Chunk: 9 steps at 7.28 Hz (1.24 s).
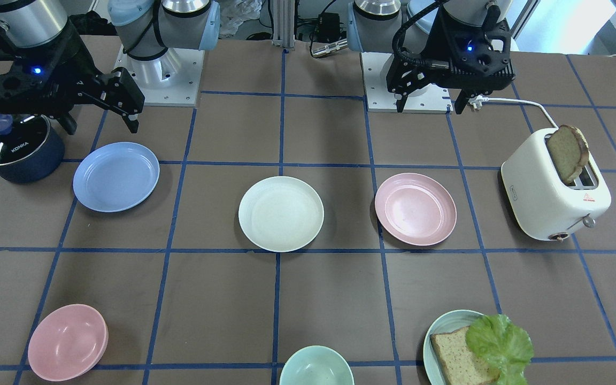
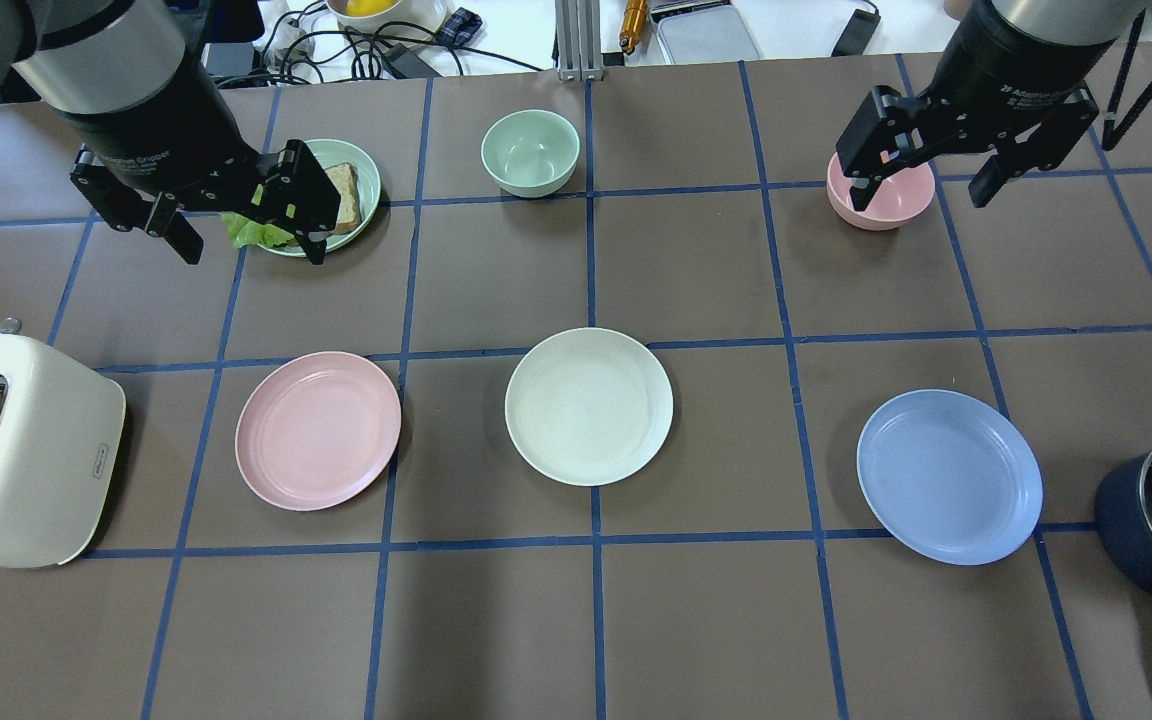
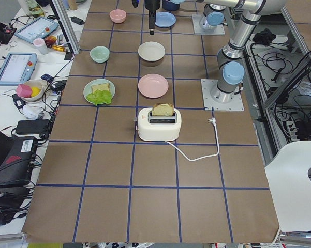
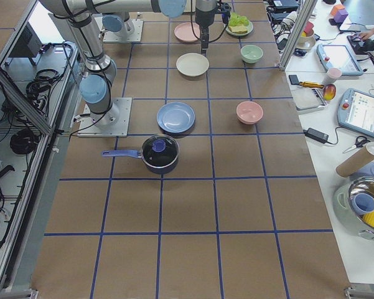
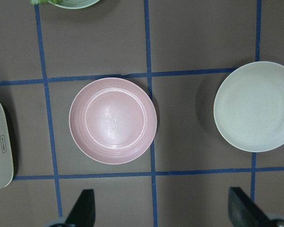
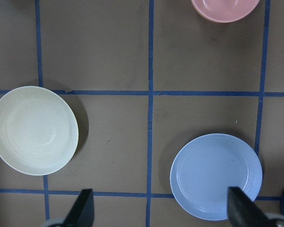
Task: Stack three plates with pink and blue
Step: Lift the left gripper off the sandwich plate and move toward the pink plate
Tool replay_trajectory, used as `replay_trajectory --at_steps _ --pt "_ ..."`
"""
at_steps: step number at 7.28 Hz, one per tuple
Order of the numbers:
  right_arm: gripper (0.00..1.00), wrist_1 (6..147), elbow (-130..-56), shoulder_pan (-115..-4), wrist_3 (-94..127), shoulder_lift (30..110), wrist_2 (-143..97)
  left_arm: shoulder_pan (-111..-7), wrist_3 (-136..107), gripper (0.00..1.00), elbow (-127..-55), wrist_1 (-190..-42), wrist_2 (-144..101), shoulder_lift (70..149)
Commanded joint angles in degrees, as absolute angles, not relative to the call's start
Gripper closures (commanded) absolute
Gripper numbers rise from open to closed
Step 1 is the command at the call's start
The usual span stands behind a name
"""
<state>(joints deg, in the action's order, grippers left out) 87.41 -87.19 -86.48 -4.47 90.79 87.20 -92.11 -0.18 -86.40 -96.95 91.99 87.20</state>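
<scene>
I am seeing nothing stacked yet: the pink plate (image 2: 318,430) is lying at 9 o'clock and the blue plate (image 2: 949,476) at 3 o'clock of the white plate (image 2: 589,405), while the left gripper (image 2: 251,245) and the right gripper (image 2: 921,195) are hanging spread and empty.

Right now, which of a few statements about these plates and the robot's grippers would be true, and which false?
1. The pink plate, cream plate and blue plate lie apart, none stacked. True.
2. The cream plate lies between the other two. True.
3. The left gripper holds the pink plate. False: it hangs open above the table, holding nothing.
4. The toaster is empty. False: a bread slice stands in it.
5. The right gripper is open. True.
</scene>
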Motion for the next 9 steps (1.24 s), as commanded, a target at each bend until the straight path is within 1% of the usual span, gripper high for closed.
replay_trajectory --at_steps 1,8,9 --pt "0.00 87.45 -87.19 -86.48 -4.39 90.79 87.01 -92.11 -0.18 0.00 -86.40 -96.94 92.02 87.27" --pt "0.00 87.54 -87.19 -86.48 -4.39 90.79 87.01 -92.37 -0.09 0.00 -87.45 -96.59 92.02 87.19" --pt "0.00 87.45 -87.19 -86.48 -4.39 90.88 87.01 -92.37 -0.09 0.00 -88.84 -96.77 91.93 86.49"
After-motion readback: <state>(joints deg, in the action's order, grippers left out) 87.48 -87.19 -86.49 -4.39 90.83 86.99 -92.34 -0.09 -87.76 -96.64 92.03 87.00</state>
